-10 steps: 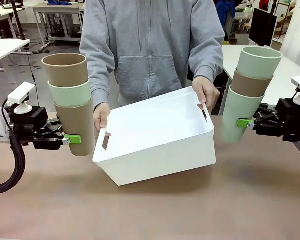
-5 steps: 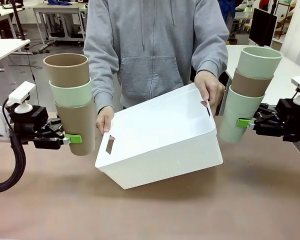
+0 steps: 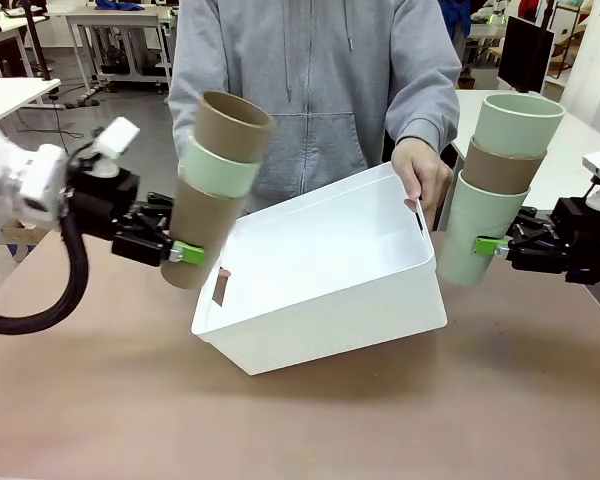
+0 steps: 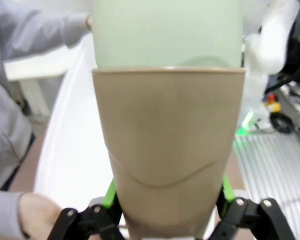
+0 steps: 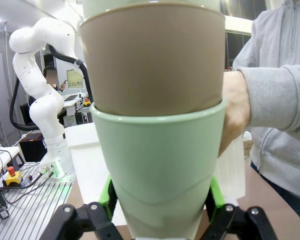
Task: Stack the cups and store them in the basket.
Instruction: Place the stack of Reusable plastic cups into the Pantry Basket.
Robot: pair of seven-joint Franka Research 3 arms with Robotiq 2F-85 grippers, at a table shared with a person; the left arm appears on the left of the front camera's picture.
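Storing is judged in hand: the tilted brown-and-mint tumbler stack [image 3: 216, 178], clenched in the left pincer [image 3: 186, 253], must be lowered into the tipped white plastic basket [image 3: 332, 322].

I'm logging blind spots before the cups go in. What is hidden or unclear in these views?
- Front view: the person's hand at the white plastic basket's left end, behind the tan-mint-tan cup stack held by the left gripper.
- Right wrist view: the top cup of the mint-tan-mint cup stack in the right gripper, cut off by the upper edge.
- Left wrist view: the basket, blurred; stack's top cut off.
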